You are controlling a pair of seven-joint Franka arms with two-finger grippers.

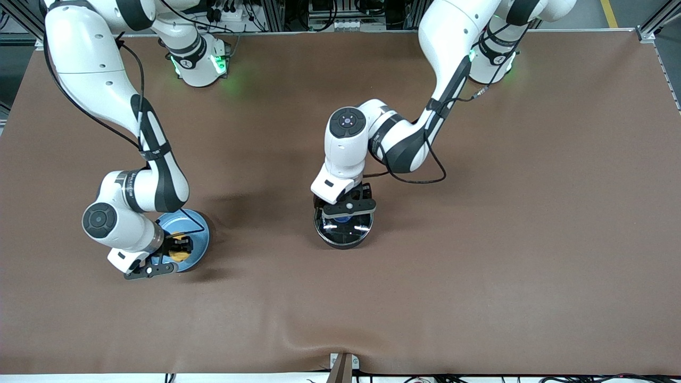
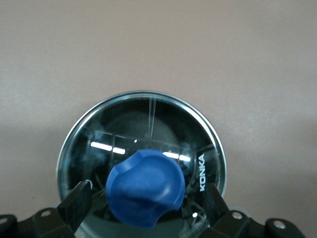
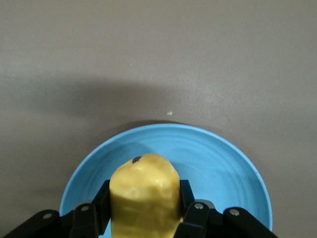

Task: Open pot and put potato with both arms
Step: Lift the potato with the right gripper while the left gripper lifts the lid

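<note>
Left gripper (image 2: pixel 143 208): jaws spread, one finger at each side of the blue knob (image 2: pixel 146 187) of the glass lid (image 2: pixel 148 119), not yet pinching it. The lid sits on the pot (image 1: pixel 343 233) at mid-table; the pot's handle is hidden under the arm. To do this step well, the fingers should probably close squarely on the knob's waist and lift straight up, so the lid clears the metal rim without dragging the pot.

Right gripper (image 3: pixel 143 218): fingers (image 3: pixel 190 210) pressed against both flanks of the potato (image 3: pixel 143 198), gripping it low over the blue plate (image 3: pixel 223 168); whether the potato is off the plate cannot be told. In the front view the plate (image 1: pixel 199 234) lies at about nine o'clock from the pot, toward the right arm's end of the table, well apart from it. A firm, centred grip matters here, since the lumpy potato may roll between the pads; the carry should likely wait until the pot stands open.
</note>
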